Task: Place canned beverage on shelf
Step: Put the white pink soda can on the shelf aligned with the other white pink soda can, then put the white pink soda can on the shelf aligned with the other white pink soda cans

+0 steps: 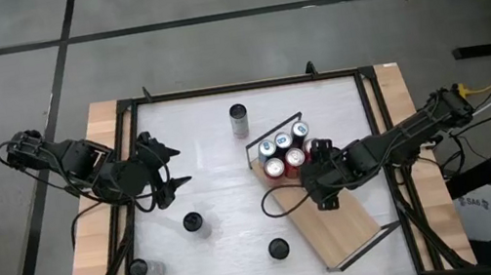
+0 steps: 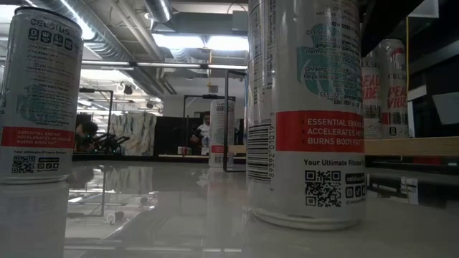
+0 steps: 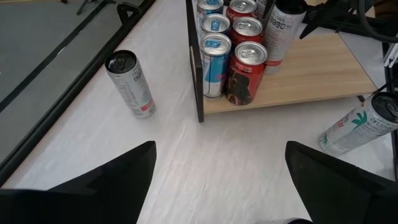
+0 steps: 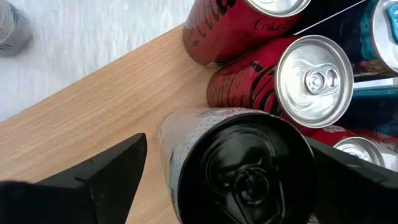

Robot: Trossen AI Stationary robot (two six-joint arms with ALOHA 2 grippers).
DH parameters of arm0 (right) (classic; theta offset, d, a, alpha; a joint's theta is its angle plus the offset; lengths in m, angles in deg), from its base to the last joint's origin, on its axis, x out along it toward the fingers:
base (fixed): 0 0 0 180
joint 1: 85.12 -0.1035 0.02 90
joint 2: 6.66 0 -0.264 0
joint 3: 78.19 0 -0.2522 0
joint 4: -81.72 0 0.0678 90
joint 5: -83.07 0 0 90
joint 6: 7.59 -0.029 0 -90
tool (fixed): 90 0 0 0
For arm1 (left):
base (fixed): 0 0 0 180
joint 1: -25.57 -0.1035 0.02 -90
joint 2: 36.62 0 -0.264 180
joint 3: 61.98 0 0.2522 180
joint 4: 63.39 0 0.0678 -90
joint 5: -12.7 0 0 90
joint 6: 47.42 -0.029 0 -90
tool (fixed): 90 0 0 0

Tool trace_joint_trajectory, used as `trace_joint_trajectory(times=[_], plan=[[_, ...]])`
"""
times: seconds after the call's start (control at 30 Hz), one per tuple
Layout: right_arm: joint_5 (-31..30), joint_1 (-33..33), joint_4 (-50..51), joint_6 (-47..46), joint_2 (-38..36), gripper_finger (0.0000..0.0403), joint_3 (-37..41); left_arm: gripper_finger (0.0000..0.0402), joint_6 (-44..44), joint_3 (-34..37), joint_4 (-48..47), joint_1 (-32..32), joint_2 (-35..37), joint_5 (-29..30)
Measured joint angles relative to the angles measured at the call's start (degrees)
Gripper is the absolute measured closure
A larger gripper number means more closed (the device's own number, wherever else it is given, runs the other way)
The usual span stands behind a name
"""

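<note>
The shelf (image 1: 344, 226) is a light-wood board lying slantwise on the white table, right of the middle. Several red and blue cans (image 1: 284, 151) stand packed at its far end. Beside them on the board stands a white canned beverage (image 4: 242, 168) with a black top, upright on its base (image 3: 283, 31). My right gripper (image 4: 227, 146) is above it, pointing steeply down, open, with one finger on each side of the can's top. My left gripper (image 3: 217, 186) hangs open over the table's left part (image 1: 167, 170), with nothing between its fingers. My right gripper has its fingers on either side of the white can's upper part (image 4: 180, 143), coming from above. A gap shows between one finger (image 4: 118, 162) and the can. I cannot tell whether the other finger (image 4: 348, 171) touches it.
Several loose cans stand on the table: one at the far middle (image 1: 240, 119), two near the middle (image 1: 193, 222) (image 1: 278, 248), and one at the near left (image 1: 138, 270). The board's near half (image 1: 355, 234) is bare. Black wire rails (image 1: 367, 247) close its short ends.
</note>
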Motion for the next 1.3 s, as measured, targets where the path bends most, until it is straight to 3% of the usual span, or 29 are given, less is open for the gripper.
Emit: trace_joint_trajectory(times=[0.27, 0.7, 0.97, 1.13, 1.3], plan=[[-0.3, 0.0, 1.9, 0.1, -0.1, 0.0029, -4.2, 0.0051, 0.1, 0.0, 0.0, 0.0, 0.0, 0.0], [-3.0, 0.8, 7.5, 0.5, -0.2, 0.0029, -18.8, 0.0051, 0.0, 0.0, 2.3, 0.0, 0.0, 0.9], [-3.3, 8.0, 5.0, 0.5, -0.2, 0.0029, -25.2, 0.0051, 0.0, 0.0, 6.6, -0.1, 0.0, 1.1], [-2.8, 12.2, 0.1, 1.0, -0.2, 0.0029, -25.7, 0.0051, 0.0, 0.0, 8.4, -1.8, 0.0, 4.7], [-2.7, 15.2, -4.6, 3.3, -0.2, 0.0029, -25.7, 0.0051, 0.0, 0.0, 9.4, -4.6, 0.0, 4.2]])
